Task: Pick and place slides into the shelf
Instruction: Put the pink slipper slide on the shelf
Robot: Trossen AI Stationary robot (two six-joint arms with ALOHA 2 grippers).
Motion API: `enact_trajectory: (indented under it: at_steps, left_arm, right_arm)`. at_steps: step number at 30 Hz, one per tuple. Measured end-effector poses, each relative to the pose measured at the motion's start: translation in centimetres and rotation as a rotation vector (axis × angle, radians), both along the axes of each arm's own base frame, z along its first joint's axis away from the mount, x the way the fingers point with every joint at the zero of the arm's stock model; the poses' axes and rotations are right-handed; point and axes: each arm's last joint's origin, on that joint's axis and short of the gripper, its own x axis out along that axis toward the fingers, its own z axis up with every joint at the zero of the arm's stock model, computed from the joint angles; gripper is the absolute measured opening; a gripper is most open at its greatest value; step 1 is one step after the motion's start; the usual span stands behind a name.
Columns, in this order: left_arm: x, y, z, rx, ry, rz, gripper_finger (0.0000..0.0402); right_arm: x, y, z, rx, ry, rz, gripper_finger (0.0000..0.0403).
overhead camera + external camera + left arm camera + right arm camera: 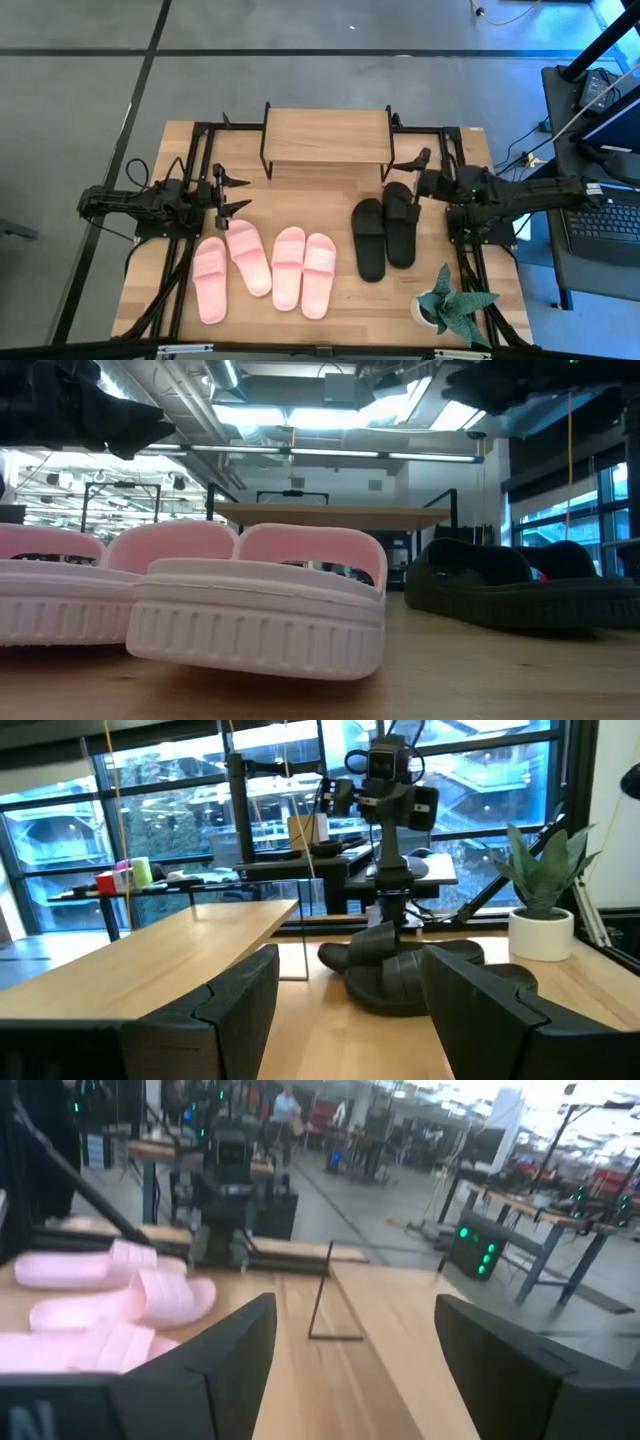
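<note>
1. Left claw [240, 194] sits above the table's left side, just past the pink slides, with its two fingers spread wide and nothing between them.
2. Right claw [412, 171] sits above the far end of the black slides, beside the shelf's right end. Its fingers are wide apart too, and it holds nothing.
3. From the top, four pink slides [263, 271] lie side by side on the wooden table [150, 270]. Two black slides [384, 233] lie to their right. All six are on the table, none on the shelf.
4. The shelf [326, 136] stands at the back middle of the table. It has a pale wood top and thin black metal legs. There is only open space under its one board.
5. The low view shows what the top one cannot: the nearest pink slide [258, 610] has a thick sole with little ribs along the edge and one wide, smooth, rounded strap. The other pink ones are partly hidden behind it or cut off at the picture's edge.
6. The black slides [520, 595] look dark and matte here. They sit nearly side by side, with both straps in view.
7. A small plant [450, 305] with pointy striped leaves sits in a white pot at the table's front right corner. The left wrist view shows it [541, 895] too.
8. The right wrist view is blurry, yet pink slides [110, 1295] and one thin shelf leg [322, 1292] can be made out.
9. Far-off people in that view are too blurry to tell more.
</note>
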Motion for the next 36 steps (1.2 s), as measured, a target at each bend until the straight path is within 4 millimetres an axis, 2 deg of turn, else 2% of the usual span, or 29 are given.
enact_trajectory:
  at_steps: [10,14,18,23,27,31,36]
  left_arm:
    - [0.0,-0.1,-0.1,-0.025,0.001,-0.042,0.0235]
    - [0.0,-0.1,-0.2,-0.026,0.017,-0.031,0.0235]
    - [0.0,-0.1,-0.3,-0.026,0.025,-0.027,0.0235]
    - [0.0,-0.1,-0.3,-0.026,0.027,-0.027,0.0235]
    - [0.1,-0.1,-0.4,-0.026,0.034,-0.026,0.0235]
    - [0.0,0.0,-0.4,-0.030,0.033,0.014,0.0235]
    - [0.0,0.2,-0.4,-0.037,0.037,0.082,0.0235]
  right_arm:
    - [2.0,0.0,-1.9,-0.005,0.127,0.000,0.0273]
    - [2.3,0.2,-2.5,-0.001,0.244,0.006,0.0273]
    - [3.2,0.7,-1.9,-0.023,0.374,-0.015,0.0273]
    - [4.3,1.5,0.0,-0.046,0.531,0.000,0.0273]
    - [4.6,2.2,0.9,-0.009,0.657,-0.001,0.0273]
    - [4.2,2.8,0.9,0.030,0.829,-0.119,0.0273]
    - [3.9,4.0,-0.3,0.111,0.984,-0.203,0.0273]
